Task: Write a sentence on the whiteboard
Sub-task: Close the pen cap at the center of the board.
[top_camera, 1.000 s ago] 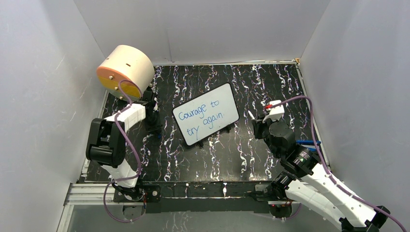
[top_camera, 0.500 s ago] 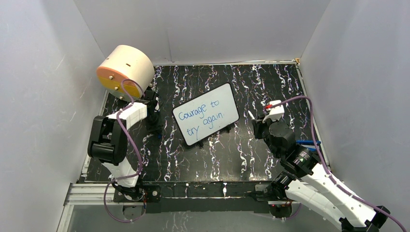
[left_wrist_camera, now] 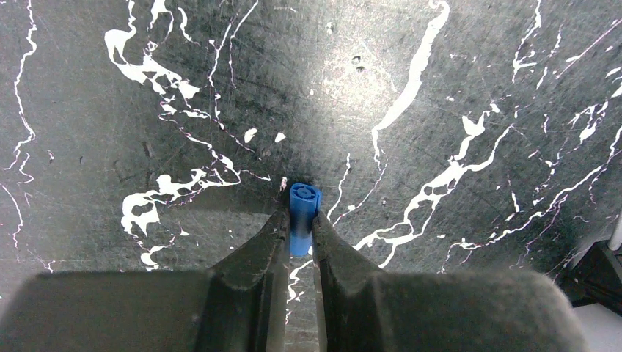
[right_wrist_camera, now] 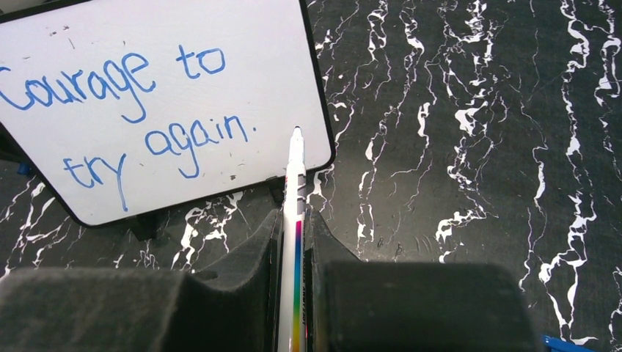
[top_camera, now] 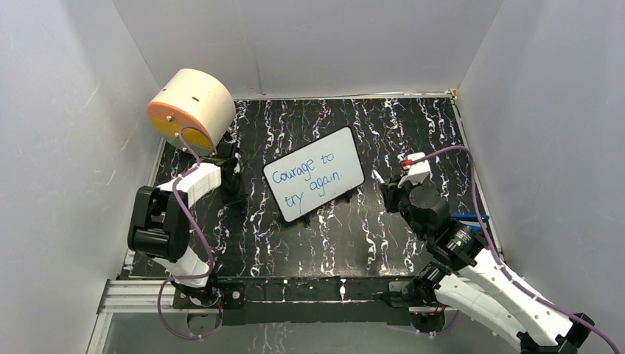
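The whiteboard [top_camera: 345, 150] lies tilted in the middle of the black marbled table, with dark supports under its near edge. The sentence [top_camera: 308, 181] in blue handwriting reads "Courage to try again." in two lines. From the right wrist, the whiteboard [right_wrist_camera: 242, 44] and the sentence [right_wrist_camera: 139, 110] fill the upper left. My right gripper [right_wrist_camera: 295, 220] is shut on a white marker [right_wrist_camera: 295, 172] whose uncapped tip hovers by the board's near right corner, after the full stop. My left gripper [left_wrist_camera: 299, 220] is shut on a small blue marker cap [left_wrist_camera: 303, 209], pointing down at bare table left of the board.
A cream-and-orange drum [top_camera: 190, 107] stands at the back left, close behind the left arm [top_camera: 193, 181]. Grey walls enclose the table on three sides. A blue object [top_camera: 469, 217] lies by the right arm near the table's right edge.
The left arm has shifted a little, its elbow swinging outward to the left, still holding the cap. The right gripper with the marker has edged slightly left. The writing is unchanged.
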Motion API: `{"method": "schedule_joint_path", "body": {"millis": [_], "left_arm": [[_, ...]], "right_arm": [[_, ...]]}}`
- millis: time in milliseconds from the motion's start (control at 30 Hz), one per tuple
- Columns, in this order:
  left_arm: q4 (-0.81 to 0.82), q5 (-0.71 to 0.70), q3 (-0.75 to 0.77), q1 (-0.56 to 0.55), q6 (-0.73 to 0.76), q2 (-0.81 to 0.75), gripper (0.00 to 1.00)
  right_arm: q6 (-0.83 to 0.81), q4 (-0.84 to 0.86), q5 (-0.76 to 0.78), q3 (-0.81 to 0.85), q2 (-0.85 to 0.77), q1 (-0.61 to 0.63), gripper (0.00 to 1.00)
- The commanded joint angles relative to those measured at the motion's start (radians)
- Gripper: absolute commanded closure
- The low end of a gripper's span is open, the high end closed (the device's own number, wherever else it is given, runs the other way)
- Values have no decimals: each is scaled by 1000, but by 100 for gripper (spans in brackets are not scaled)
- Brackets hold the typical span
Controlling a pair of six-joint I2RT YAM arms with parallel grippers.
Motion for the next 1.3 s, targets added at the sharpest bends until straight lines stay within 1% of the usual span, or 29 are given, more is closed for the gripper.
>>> {"method": "schedule_joint_path", "body": {"millis": [0, 367, 567, 733, 867, 1100, 1167, 1267], "left_arm": [[-11, 10, -6, -5, -12, -60, 100], [-18, 5, 6, -5, -7, -89, 100], [25, 9, -45, -5, -45, -144, 100], [18, 12, -46, -5, -31, -83, 100], [1, 12, -28, -5, -15, -37, 91], [-8, 12, -8, -5, -5, -4, 70], [-11, 12, -3, -5, -6, -5, 66], [-13, 12, 2, -5, -4, -9, 65]], "right_arm": [[0, 57, -29, 4, -5, -4, 100], [2, 74, -75, -7, 28, -4, 100], [-17, 126, -116, -32, 53, -4, 100], [-18, 141, -135, -40, 68, -4, 100], [-15, 143, -130, -52, 58, -4, 100], [-18, 145, -125, -59, 60, -4, 100], [-19, 145, -128, -63, 63, -4, 100], [-19, 149, -130, -65, 63, -4, 100]]}}
